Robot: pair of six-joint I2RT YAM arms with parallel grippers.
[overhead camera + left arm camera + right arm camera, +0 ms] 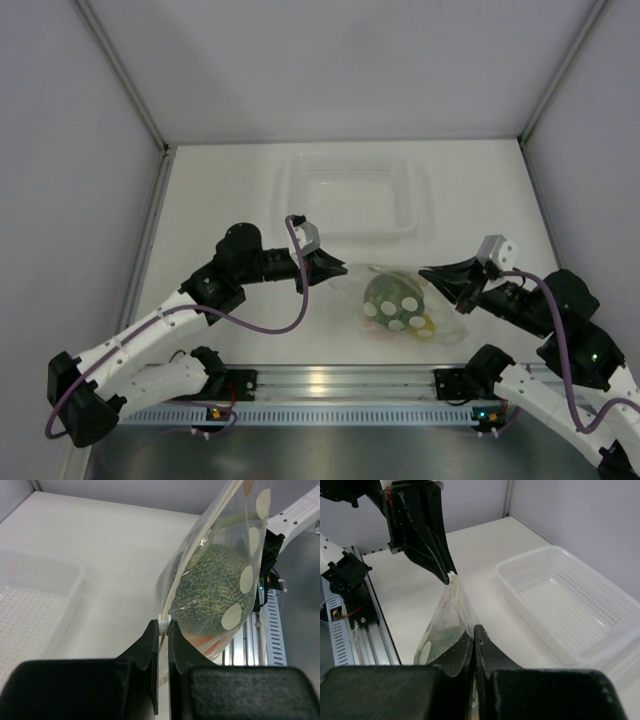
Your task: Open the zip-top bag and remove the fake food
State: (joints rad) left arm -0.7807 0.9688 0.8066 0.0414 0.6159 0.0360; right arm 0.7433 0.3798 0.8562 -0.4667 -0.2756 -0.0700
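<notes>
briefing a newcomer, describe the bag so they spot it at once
Above the white table, nearer than the rigid clear perforated tub, the left hand and right hand pinch a floppy clear plastic bag between them. Only it holds a mottled green toy melon.

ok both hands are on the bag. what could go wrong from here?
1. The left hand pinches only the thin white zip strip of the clear floppy plastic bag; the mottled green round melon weighs it down, so the strip may slip out.
2. The right hand grips the opposite edge; pulling apart may just stretch the bag rather than open it.
3. The bag is near the grooved metal rail; freed fruit could roll onto it.
</notes>
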